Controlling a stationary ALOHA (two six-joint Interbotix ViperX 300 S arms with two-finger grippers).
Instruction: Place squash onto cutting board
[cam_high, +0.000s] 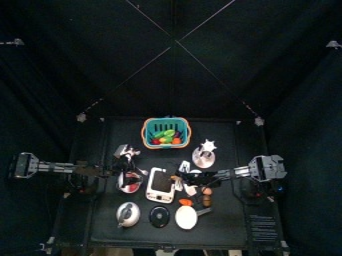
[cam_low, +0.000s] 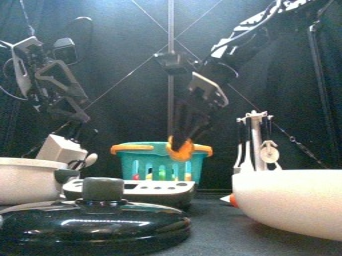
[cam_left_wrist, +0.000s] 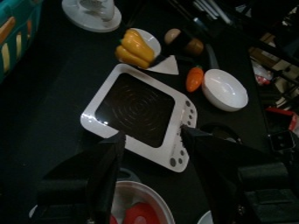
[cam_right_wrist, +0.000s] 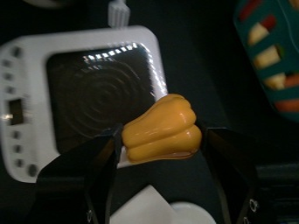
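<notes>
Gripping the squash (cam_right_wrist: 163, 129) between its widely spread jaws, the right gripper (cam_right_wrist: 162, 149) is hanging just beside the toy hob (cam_right_wrist: 70, 92), whose grey inner panel is showing bare behind the lobed orange-yellow vegetable. Resting at the table's left, the left gripper (cam_left_wrist: 152, 144) is standing with jaws parted and holding nothing, the hob's near edge lying between them. Sitting at the table's far side is a teal basket (cam_high: 167, 129); a white bowl (cam_left_wrist: 225, 88) is lying right of the hob.
</notes>
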